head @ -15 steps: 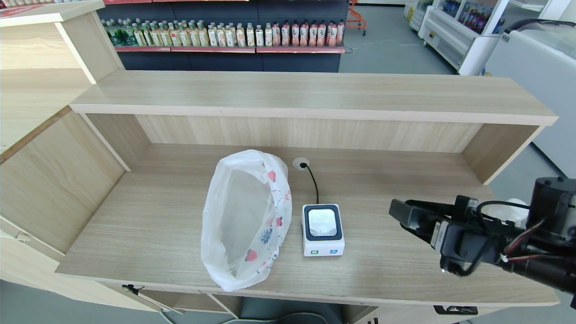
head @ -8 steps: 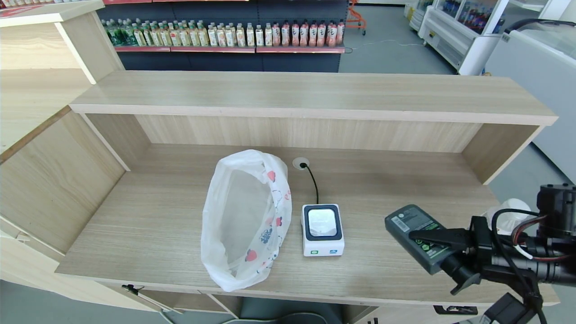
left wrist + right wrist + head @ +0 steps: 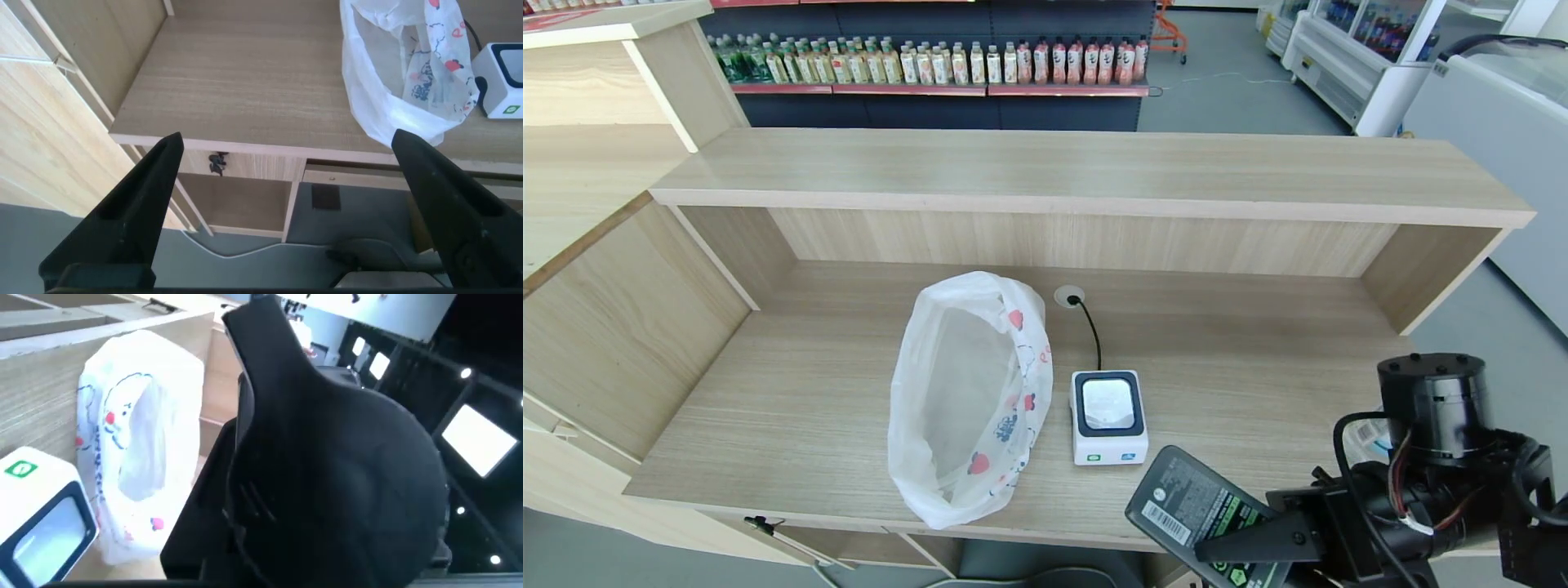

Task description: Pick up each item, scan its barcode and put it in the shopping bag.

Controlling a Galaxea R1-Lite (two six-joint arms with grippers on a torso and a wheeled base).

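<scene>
My right gripper (image 3: 1235, 542) is shut on a dark grey flat pack (image 3: 1188, 505), held at the counter's front edge, right of and nearer than the scanner. The pack's label side with a white barcode faces up. The white scanner (image 3: 1107, 416) with its dark-framed glass window sits mid-counter. Just left of it lies the white shopping bag (image 3: 968, 400) with red prints, its mouth gaping. In the right wrist view the pack (image 3: 327, 457) looms dark in front of the bag (image 3: 139, 457) and the scanner (image 3: 41, 527). My left gripper (image 3: 288, 145) hangs open out past the counter's front edge, near the bag (image 3: 409, 69).
A black cable (image 3: 1090, 331) runs from the scanner to a grommet (image 3: 1068, 296) at the back. A raised wooden shelf (image 3: 1086, 175) and side walls enclose the counter (image 3: 792, 408). A white item (image 3: 1365, 439) peeks out behind my right arm.
My right gripper has swung left toward the counter's front edge with the pack, which has turned so its barcode side faces up. Bag and scanner have not moved.
</scene>
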